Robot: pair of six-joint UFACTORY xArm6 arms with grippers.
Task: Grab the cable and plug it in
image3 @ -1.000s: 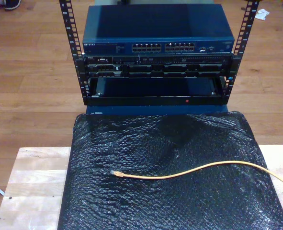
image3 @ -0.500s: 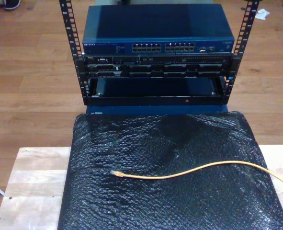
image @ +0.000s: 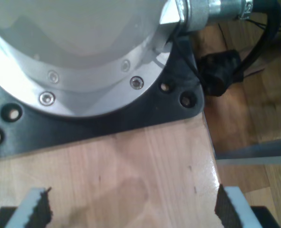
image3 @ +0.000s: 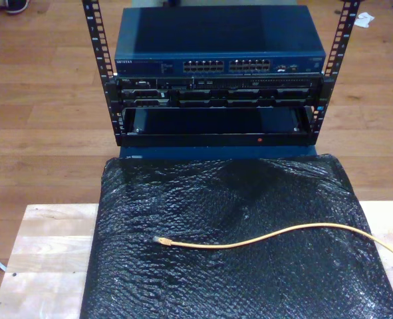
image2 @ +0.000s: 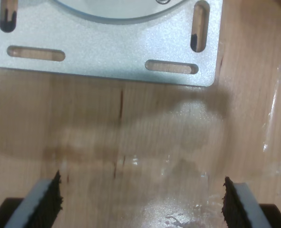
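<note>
On the black bubble-textured sheet (image3: 249, 266) draped over a pale wooden table (image3: 43, 252), one cable (image3: 262, 236) lies loose: a thin orange-yellow line whose small clear plug (image3: 159, 240) rests toward 9 o'clock in the exterior view, the cord sweeping in a shallow arc toward 3 o'clock and off the sheet's edge. Beyond it, at 12 o'clock, one black perforated rack (image3: 102, 60) stands on a plank floor (image3: 43, 100), carrying one blue boxy network switch (image3: 219, 40) with two banks of ports (image3: 228, 66) above darker panels. My first gripper (image: 133, 209) hangs wide open with nothing between its two ridged dark pads (image: 40, 209), over smooth light wood and facing one round, bolted metal arm base (image: 73, 52) on a black plate (image: 130, 111). My second gripper (image2: 142, 199) is likewise spread wide and empty, its two serrated pads (image2: 52, 197) above glossy wood, near one flat silver mounting plate (image2: 107, 47) cut with several oblong slots.
</note>
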